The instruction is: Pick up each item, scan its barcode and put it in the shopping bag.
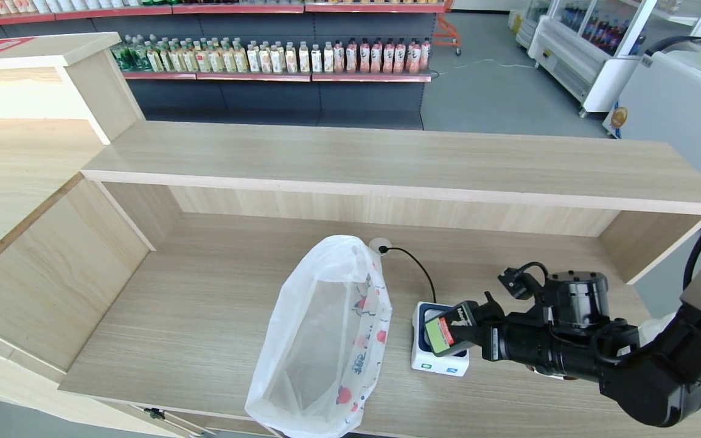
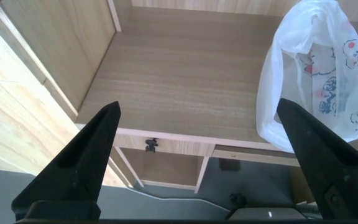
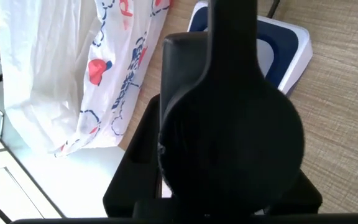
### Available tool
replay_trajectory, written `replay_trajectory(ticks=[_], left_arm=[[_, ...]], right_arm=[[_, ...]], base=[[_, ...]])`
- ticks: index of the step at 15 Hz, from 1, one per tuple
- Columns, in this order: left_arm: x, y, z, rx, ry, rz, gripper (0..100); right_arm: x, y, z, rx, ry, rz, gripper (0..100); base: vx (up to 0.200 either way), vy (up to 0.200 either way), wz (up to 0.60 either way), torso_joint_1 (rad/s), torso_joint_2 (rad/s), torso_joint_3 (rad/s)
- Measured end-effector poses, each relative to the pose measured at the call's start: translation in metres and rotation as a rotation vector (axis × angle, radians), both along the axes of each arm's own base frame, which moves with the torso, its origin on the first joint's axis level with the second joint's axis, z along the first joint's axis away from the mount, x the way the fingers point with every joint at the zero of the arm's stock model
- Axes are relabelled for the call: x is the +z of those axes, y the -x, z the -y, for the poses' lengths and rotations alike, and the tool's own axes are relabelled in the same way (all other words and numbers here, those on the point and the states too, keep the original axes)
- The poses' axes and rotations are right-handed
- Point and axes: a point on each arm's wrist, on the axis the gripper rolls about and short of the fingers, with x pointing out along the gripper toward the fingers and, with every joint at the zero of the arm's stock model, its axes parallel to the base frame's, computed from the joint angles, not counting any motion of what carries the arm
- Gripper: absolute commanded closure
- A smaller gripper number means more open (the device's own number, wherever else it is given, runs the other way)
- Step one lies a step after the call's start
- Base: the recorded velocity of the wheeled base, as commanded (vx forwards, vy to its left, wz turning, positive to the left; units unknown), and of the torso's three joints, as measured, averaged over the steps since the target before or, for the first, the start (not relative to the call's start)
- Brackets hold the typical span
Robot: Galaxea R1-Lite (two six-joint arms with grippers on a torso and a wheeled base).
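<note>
Head view: red-lbl item (image 1: 445,333) over scanner (image 1: 439,362)

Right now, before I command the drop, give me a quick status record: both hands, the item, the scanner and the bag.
right hand: shut on item, over the scanner
item: small dark box, green and red label
scanner: white, blue top, on counter, to the right of the bag
shopping bag: open, standing, looks empty
left hand: open, empty, above counter's near edge
</note>
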Motion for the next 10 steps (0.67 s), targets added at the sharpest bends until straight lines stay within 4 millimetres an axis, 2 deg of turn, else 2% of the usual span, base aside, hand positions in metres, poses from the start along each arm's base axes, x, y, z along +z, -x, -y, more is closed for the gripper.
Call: replay_trajectory(ticks=[6,10], left_arm=[[0.000,0.000,0.000,0.000,0.000,0.000,0],[0.000,0.000,0.000,0.000,0.000,0.000,0]], right_arm=[[-0.007,-0.001,0.000,-0.004,-0.001,-0.020,100],[0.019,-0.003,-0.001,-0.042,-0.099,0.025,100]], base=[[0.000,0.000,0.00,0.000,0.00,0.000],[0.000,0.000,0.00,0.000,0.00,0.000]])
